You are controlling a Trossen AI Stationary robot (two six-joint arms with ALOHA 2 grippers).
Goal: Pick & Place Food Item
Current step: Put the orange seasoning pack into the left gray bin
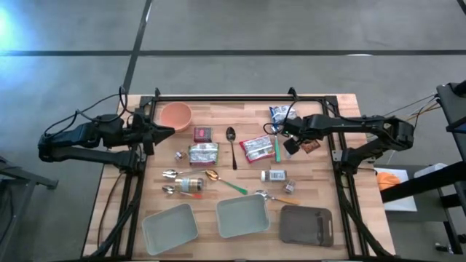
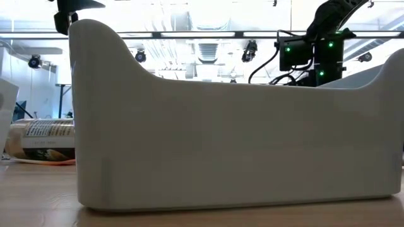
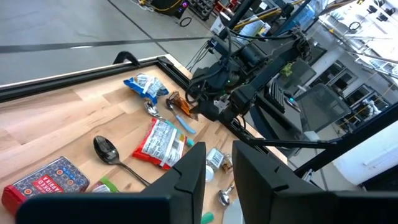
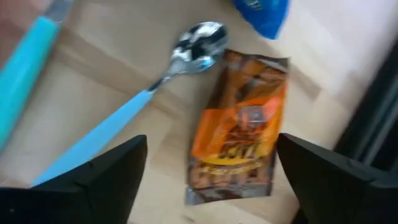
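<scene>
Your right gripper (image 4: 208, 180) hangs spread wide over an orange snack packet (image 4: 239, 130), apparently not touching; left gripper (image 3: 217, 171) stands slightly parted, empty.

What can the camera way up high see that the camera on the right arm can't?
Only the high view shows the whole table: the pink bowl, two pale trays, the dark tray and the left gripper waiting beside the bowl. Only the right wrist view shows up close the orange snack packet lying flat between the right gripper's open fingers, with nothing held. Both show that packet and the blue-handled spoon beside it.
</scene>
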